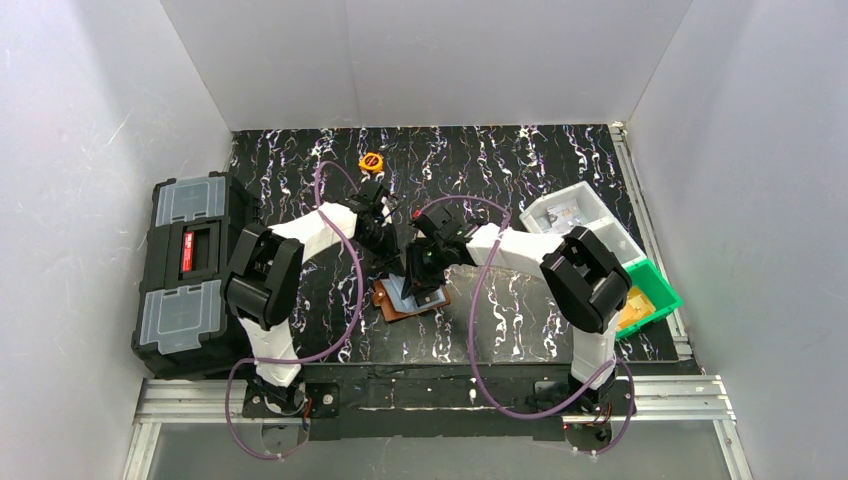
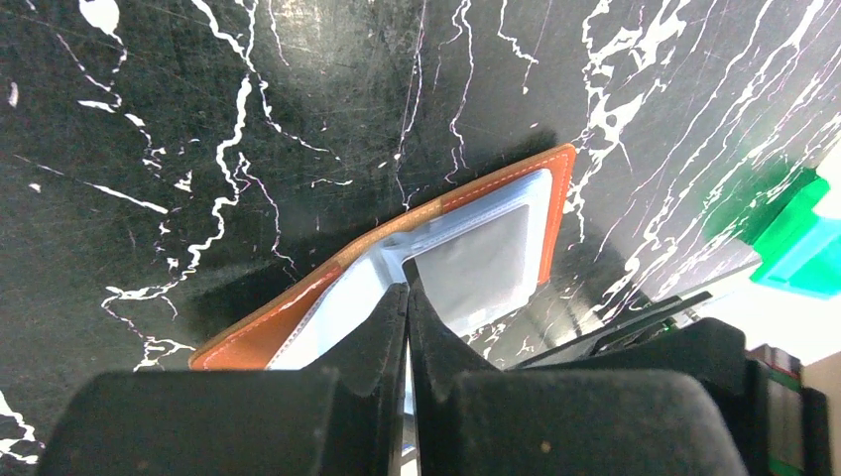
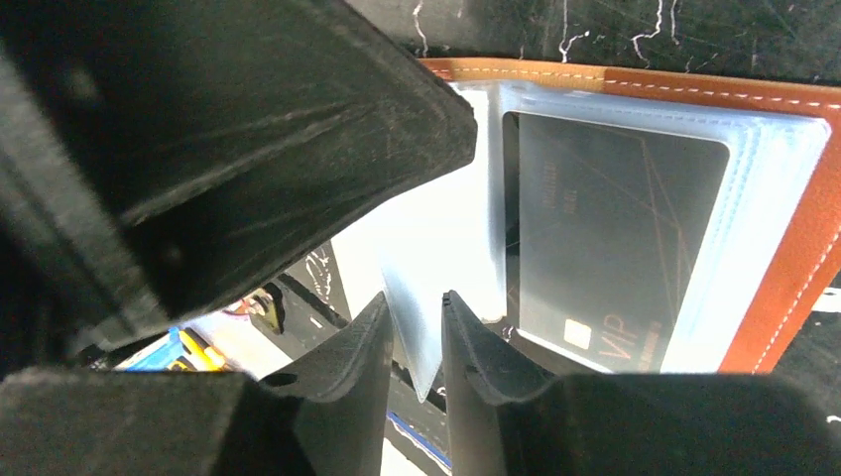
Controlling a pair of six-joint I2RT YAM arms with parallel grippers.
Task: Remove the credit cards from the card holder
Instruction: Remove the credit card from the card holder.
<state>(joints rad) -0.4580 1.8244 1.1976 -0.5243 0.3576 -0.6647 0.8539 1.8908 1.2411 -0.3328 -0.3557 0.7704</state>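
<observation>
The card holder (image 1: 388, 300) lies open at the frame centre with a dark credit card (image 3: 615, 238) inside, the left gripper (image 2: 407, 296) closed tight and the right gripper (image 3: 417, 332) narrowly apart around a clear pocket leaf (image 3: 424, 268).

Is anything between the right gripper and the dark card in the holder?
Yes. The dark card sits inside a clear pocket of the card holder, and a loose pocket leaf stands between the jaws of the right gripper.
</observation>
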